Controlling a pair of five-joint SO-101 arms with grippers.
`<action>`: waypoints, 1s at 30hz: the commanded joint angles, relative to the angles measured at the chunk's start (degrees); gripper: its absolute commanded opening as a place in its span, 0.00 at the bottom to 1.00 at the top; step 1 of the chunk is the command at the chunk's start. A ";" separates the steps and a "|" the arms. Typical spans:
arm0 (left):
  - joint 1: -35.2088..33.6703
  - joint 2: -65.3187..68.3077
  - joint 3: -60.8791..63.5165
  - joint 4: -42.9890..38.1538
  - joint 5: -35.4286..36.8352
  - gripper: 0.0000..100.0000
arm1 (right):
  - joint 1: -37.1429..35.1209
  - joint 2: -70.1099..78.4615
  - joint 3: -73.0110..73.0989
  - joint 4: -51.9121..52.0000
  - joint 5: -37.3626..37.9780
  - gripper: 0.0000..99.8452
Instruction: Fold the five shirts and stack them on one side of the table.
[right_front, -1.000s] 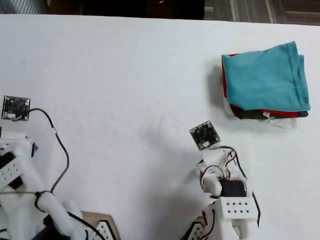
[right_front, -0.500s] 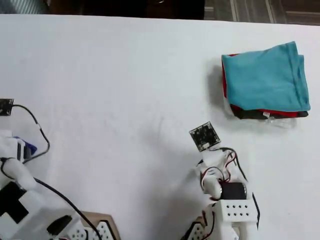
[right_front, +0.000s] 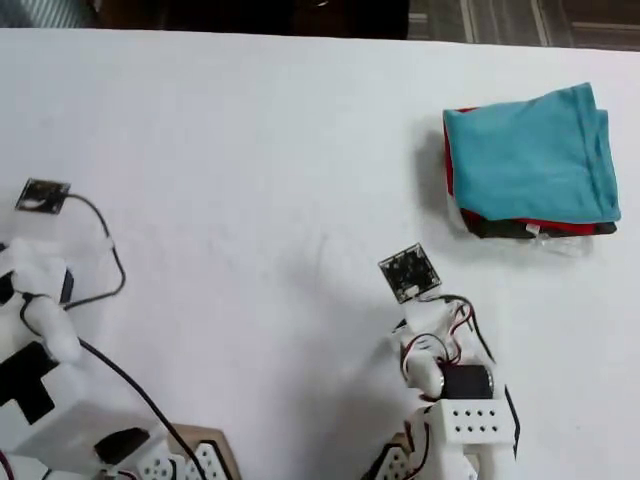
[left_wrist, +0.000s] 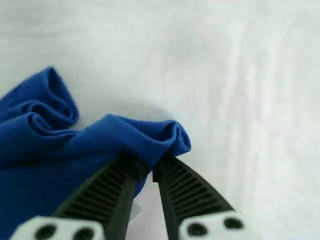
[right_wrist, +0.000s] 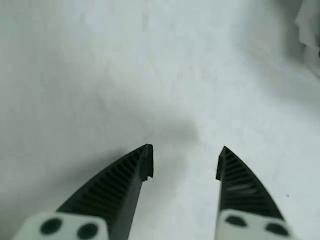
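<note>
A crumpled blue shirt (left_wrist: 55, 150) lies on the white table (right_front: 250, 150) in the left wrist view. My left gripper (left_wrist: 146, 164) is shut on a raised fold at the shirt's edge. The left arm (right_front: 40, 330) sits at the table's near left edge in the high view. A stack of folded shirts (right_front: 530, 160) rests at the far right, teal on top with red and black layers beneath. My right gripper (right_wrist: 185, 160) hangs open over bare table, nothing between its fingers. The right arm (right_front: 445, 375) stands at the near edge, short of the stack.
A black cable (right_front: 110, 270) runs from the left arm's camera board (right_front: 42, 195) across the tabletop. The table's far edge (right_front: 320, 35) meets a dark floor. Open white surface lies between the two arms and the stack.
The left arm has swung at the left edge; its camera board went out toward the edge, then came back in and farther from the front. The right arm and the stack stayed still.
</note>
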 joint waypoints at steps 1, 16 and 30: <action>5.36 -0.44 -9.10 8.88 1.41 0.03 | 0.40 -1.10 -0.35 0.13 0.09 0.21; 38.33 -0.09 -78.73 51.78 14.95 0.03 | 0.66 -1.10 -0.18 -1.27 -2.81 0.21; 48.18 -0.35 -116.62 44.22 29.54 0.03 | 0.66 -1.10 -0.18 -1.45 -2.99 0.21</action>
